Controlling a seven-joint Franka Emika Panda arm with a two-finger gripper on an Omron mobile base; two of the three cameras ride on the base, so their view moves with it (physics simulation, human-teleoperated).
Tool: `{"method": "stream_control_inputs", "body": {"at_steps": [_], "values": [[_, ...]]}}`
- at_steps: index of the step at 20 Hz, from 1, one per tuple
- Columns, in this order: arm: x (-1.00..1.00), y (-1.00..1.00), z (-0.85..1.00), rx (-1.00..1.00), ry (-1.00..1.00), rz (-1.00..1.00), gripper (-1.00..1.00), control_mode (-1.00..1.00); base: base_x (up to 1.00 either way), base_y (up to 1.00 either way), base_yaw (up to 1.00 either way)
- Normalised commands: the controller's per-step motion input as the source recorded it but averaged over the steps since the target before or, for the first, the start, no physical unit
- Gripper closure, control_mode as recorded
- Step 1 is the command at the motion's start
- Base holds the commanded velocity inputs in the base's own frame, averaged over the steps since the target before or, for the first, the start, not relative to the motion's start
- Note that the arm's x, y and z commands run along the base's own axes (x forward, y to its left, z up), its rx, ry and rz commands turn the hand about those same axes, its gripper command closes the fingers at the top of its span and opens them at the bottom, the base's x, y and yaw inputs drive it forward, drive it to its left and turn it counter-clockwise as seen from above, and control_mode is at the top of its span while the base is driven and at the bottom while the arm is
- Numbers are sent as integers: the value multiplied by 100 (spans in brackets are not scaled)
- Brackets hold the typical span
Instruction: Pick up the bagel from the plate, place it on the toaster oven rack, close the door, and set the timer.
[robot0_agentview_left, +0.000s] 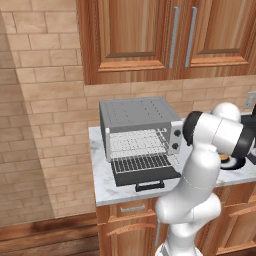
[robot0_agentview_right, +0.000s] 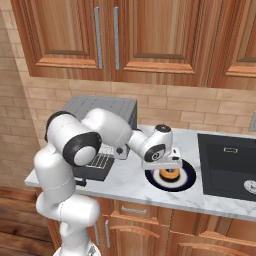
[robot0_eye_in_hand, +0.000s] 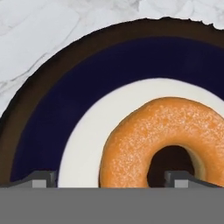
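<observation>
Hidden and cut-off parts around the plate and toaster oven

In the hand view the bagel runs off the right edge and its near side sinks behind the grey band, and the plate is cut at the right and bottom, so only two small finger tips rise at the bottom edge and the jaws' width cannot be judged. From the left base view the arm's elbow covers most of the plate, leaving a sliver with a spot of orange. From the right base view the arm hides most of the door and the toaster oven rack, and the hand covers the far part of the bagel.
</observation>
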Motion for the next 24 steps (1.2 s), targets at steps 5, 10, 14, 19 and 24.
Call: {"method": "stream_control_inputs", "body": {"at_steps": [5, 10, 14, 19, 24], "values": [[1, -2, -16, 0, 0, 1, 100, -100, 0, 0, 0], [-10, 4, -1, 0, -3, 0, 100, -100, 0, 0, 0], [-47, 25, 27, 0, -19, 0, 100, -100, 0, 0, 0], [-65, 60, 66, 0, -19, 0, 100, -100, 0, 0, 0], [-55, 91, 98, -1, -5, 0, 100, -100, 0, 0, 0]]}}
